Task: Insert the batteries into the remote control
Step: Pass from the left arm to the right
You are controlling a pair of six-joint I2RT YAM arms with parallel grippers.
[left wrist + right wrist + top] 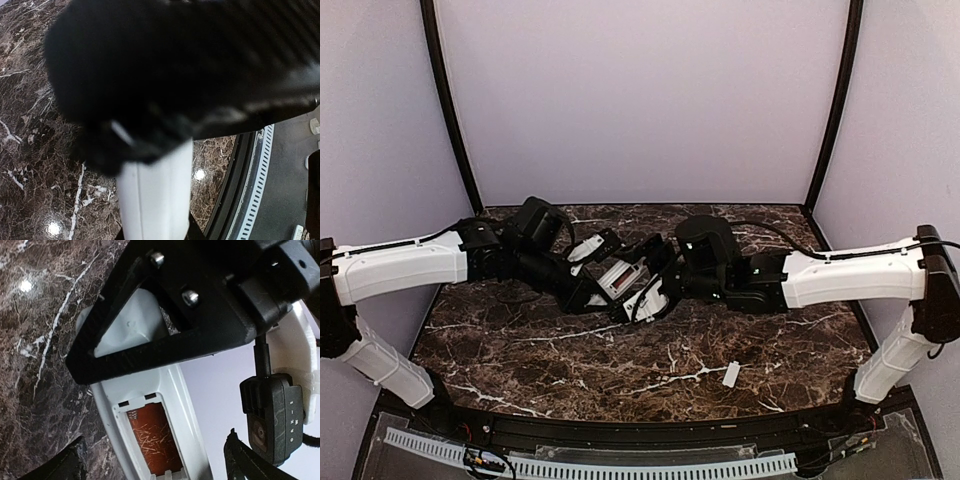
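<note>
My left gripper (603, 264) is shut on the white remote control (623, 279) and holds it above the table's middle. In the left wrist view the remote (155, 195) runs up from my left gripper (156, 235) under the blurred black right gripper (175, 75). The right wrist view shows the remote's (187, 405) recessed bay facing up, filled by the orange-red batteries (152, 437). My right gripper (157, 460) stands open astride the remote, its fingertips (75, 462) clear of the sides. A left finger (150, 352) crosses the remote's far end.
A small flat white cover piece (731, 374) lies on the dark marble table (520, 350) at the near right. The table's black front rim (235, 200) and a slotted white strip (620, 465) run along the near edge. Lilac walls enclose three sides.
</note>
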